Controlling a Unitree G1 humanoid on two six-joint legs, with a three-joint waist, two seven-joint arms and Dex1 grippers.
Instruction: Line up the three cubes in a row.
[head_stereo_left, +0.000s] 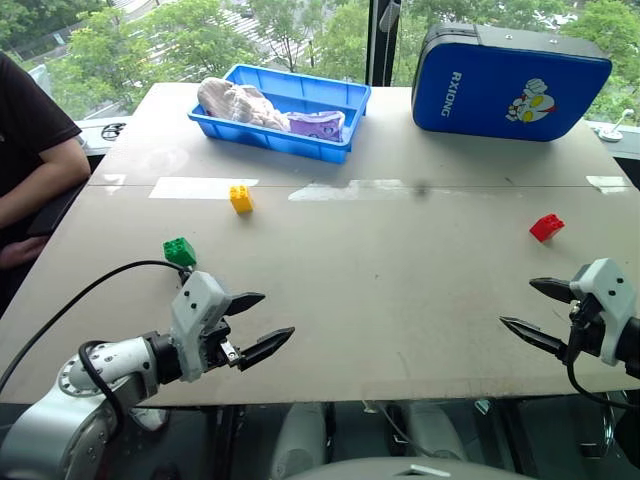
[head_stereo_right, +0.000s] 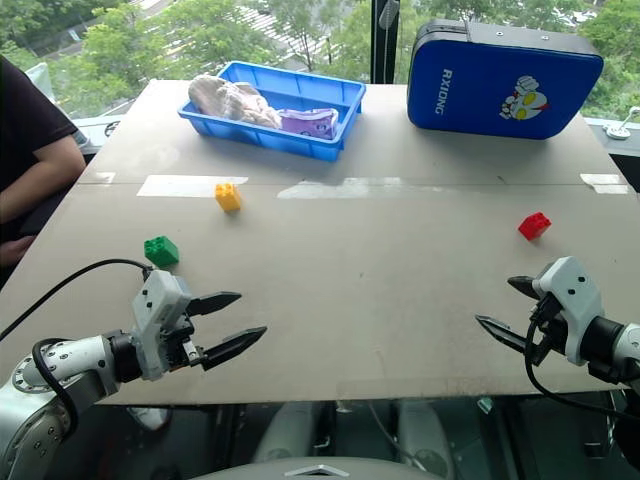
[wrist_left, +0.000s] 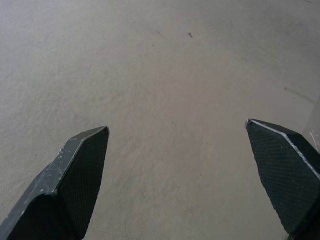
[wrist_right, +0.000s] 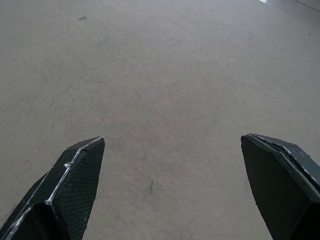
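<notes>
Starting empty: left gripper (head_stereo_left: 256, 322), right gripper (head_stereo_left: 536, 312) both spread wide. You reach small green studded plastic brick (head_stereo_left: 180, 251) first, just beyond left gripper; straddle squarely.

— Where do the bricks sit on the table (head_stereo_left: 400, 300)?
— One brick (head_stereo_left: 241, 199) lies left of centre, another (head_stereo_left: 180, 251) nearer and further left, the third (head_stereo_left: 546, 227) well apart on the right.
— And behind them?
— A tray (head_stereo_left: 330, 148) at the far edge holding bagged items (head_stereo_left: 243, 104), a case (head_stereo_left: 508, 82) to its right.
</notes>
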